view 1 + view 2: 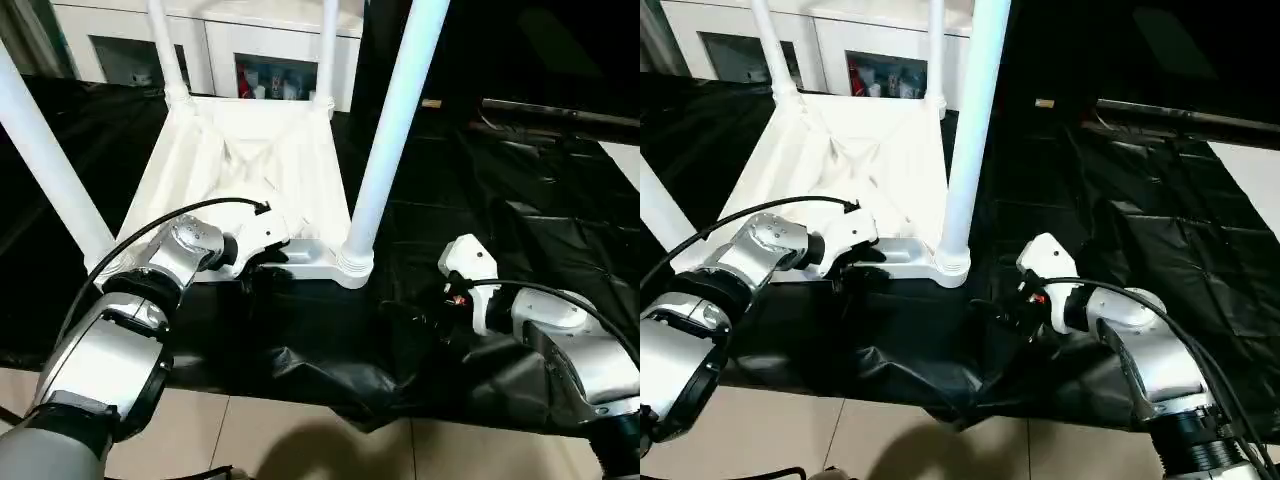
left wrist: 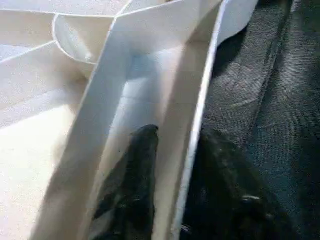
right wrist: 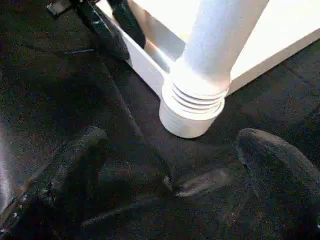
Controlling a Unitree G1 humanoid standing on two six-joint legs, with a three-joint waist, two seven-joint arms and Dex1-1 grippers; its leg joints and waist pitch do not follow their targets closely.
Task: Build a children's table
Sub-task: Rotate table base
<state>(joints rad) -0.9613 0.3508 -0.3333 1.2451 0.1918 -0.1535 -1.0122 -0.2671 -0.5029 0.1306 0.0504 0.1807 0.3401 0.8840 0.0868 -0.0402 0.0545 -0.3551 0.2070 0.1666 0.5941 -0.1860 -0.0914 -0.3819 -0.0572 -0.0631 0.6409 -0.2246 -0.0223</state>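
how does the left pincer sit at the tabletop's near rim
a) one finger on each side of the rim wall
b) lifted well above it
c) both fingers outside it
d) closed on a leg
a: in the left wrist view, one finger lies inside the tabletop channel, the other outside over the black sheet, the rim wall between them.

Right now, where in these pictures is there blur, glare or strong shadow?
Left wrist view: the black fingers are soft, the white tabletop glares. Right wrist view: the near fingers are blurred, the leg is sharper. Left eye view: a shadow on the floor.
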